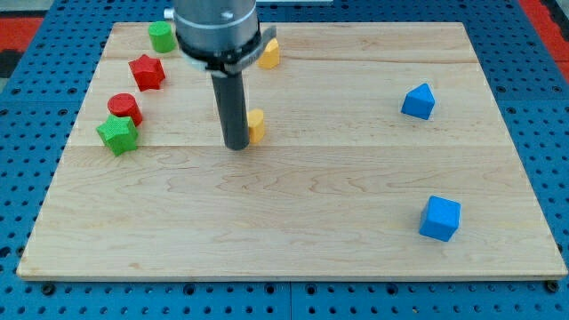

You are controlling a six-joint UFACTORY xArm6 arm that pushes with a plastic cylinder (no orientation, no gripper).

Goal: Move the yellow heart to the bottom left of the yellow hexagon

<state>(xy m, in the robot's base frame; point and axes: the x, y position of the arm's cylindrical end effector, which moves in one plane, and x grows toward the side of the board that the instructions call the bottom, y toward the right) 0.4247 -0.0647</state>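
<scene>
My tip (236, 146) rests on the board left of centre, touching the left side of a yellow block (257, 125). The rod hides most of that block, so I cannot make out its shape. A second yellow block (269, 53) lies near the view's top, partly hidden by the arm's body, shape also unclear. It sits above and slightly right of the first.
A green cylinder (161, 36), red star (147, 71), red cylinder (124, 108) and green star (117, 134) cluster at the view's upper left. A blue block (419, 100) lies at the right, a blue cube (440, 218) at the lower right. The wooden board (293, 222) has edges all round.
</scene>
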